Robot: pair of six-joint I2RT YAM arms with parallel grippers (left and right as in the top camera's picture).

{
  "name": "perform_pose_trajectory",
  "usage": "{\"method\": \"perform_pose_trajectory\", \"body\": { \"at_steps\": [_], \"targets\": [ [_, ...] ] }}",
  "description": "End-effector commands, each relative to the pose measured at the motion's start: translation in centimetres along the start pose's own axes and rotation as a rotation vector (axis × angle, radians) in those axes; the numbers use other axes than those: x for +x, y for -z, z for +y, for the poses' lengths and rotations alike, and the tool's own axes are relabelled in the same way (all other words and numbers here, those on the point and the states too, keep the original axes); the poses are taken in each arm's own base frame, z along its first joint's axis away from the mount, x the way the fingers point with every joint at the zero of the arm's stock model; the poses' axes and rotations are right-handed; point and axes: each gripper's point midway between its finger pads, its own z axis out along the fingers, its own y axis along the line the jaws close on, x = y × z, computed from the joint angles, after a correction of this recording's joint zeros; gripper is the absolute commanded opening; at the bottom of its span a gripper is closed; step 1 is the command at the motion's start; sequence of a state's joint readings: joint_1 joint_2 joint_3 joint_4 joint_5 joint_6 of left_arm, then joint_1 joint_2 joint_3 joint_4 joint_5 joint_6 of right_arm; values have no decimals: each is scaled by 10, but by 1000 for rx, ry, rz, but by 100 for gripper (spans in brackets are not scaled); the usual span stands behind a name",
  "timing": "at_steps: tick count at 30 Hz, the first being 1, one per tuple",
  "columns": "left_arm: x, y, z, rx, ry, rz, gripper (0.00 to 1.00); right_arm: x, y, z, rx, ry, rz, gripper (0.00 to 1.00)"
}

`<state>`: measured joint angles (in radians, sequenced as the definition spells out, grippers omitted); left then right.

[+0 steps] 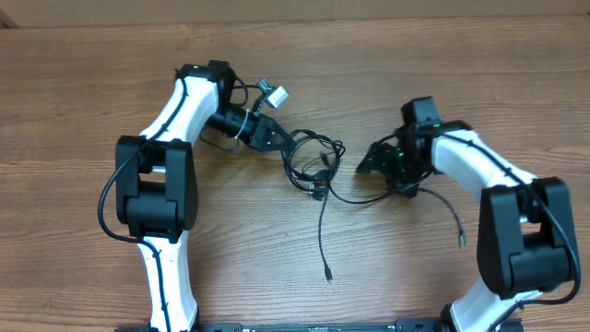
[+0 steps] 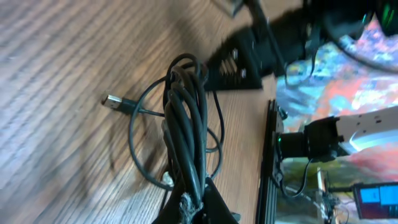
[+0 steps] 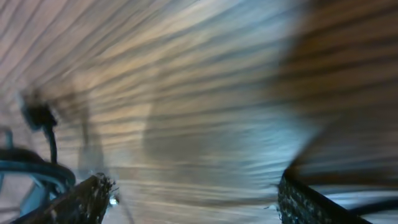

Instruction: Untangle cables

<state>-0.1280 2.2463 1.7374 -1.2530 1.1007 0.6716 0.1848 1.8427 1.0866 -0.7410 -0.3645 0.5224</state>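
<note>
Nearest your side of the table (image 1: 83, 277), a plug tip (image 1: 328, 275) is lying free. Its loose strand (image 1: 322, 221) is running straight away from you, up into the knot. A second strand (image 1: 450, 214) is trailing down beside the right arm, well apart from the first.

Mid-table, the cables (image 1: 312, 161) are sitting bunched between the two grippers. The left gripper (image 1: 277, 140) is clamping tight on one end of the bunch. In the left wrist view the cords are coming out of its fingers (image 2: 214, 205) as one thick bundle, long axis pointing across at the right gripper (image 1: 369, 161). Loops are fanning off both sides, one ending in a silvery plug (image 2: 112, 101).

The right gripper is hanging with jaws spread wide, nothing between them. Its camera is blurring badly, but cords are showing just off one finger (image 3: 87, 199). So the knot is lying to its left, near; whether any cord is touching it I can't tell.

My read: the right arm is the free one and best placed for the pull. You're wanting a loop on its side, then drawing away along that axis while the left is anchoring.
</note>
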Motion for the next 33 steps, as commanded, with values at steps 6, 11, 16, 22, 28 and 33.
{"method": "perform_pose_trajectory", "body": {
  "at_steps": [6,11,16,22,28,33],
  "targets": [
    [-12,25,5,34,-38,-102,4,59,-39,24,-12,20,141,85],
    [-12,27,6,30,-35,-106,4,80,-45,66,-149,125,191,83],
    [-12,27,7,27,-35,-104,4,87,-48,84,-192,158,187,82],
    [-11,27,7,24,-35,-101,4,102,-15,138,-545,348,305,75],
    [-11,27,8,21,-35,-98,4,80,13,151,-653,365,273,66],
    [-9,27,9,12,-34,-90,4,56,20,139,-652,310,229,83]
  ]
}}
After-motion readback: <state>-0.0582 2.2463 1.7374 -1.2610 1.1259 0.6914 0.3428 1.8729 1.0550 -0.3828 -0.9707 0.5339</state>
